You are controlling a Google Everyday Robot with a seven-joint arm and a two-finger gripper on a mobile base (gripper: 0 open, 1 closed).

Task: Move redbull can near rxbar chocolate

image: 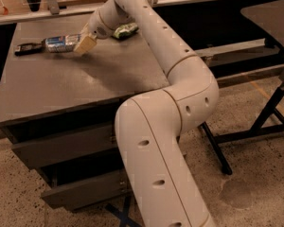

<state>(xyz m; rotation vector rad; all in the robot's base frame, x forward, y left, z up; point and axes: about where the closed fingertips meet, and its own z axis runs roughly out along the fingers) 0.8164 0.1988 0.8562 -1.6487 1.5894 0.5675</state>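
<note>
— Redbull can (60, 42): where did you have it?
— In the jaws. Your gripper (84, 43) was clamped on its right end, with the can on its side at the table's (85, 84) far left.
— And the rxbar chocolate (24, 48)?
— Flat on the table, just beside the can's left end. A green snack bag (125, 30) lay behind the wrist.
</note>
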